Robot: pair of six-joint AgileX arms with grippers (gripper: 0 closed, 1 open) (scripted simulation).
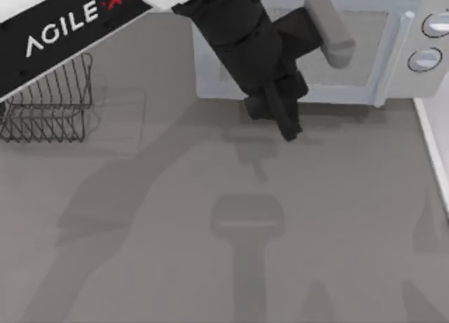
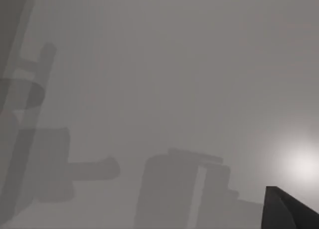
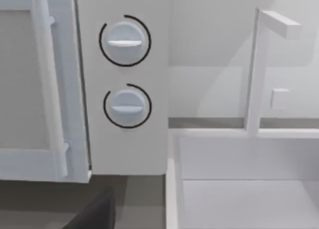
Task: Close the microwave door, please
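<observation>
The microwave door [image 1: 309,63] is a white panel with a greyish window, lying flat against the white microwave body [image 1: 431,84] at the back of the table. Its pale bar handle [image 1: 393,56] runs beside two round knobs [image 1: 425,58]. In the right wrist view the door [image 3: 20,89] and handle [image 3: 47,84] sit flush beside the knobs [image 3: 124,41]. My left gripper [image 1: 280,119] hangs just in front of the door's lower edge, near its middle. A dark fingertip [image 2: 289,211] shows over bare table. A dark edge of my right gripper [image 3: 94,214] sits low before the microwave.
A wire basket [image 1: 49,102] stands at the table's left. A white sink basin [image 3: 239,189] with a tall white faucet [image 3: 254,74] adjoins the microwave on the right, and its rim [image 1: 431,147] borders the table. Grey tabletop [image 1: 210,253] spreads across the front.
</observation>
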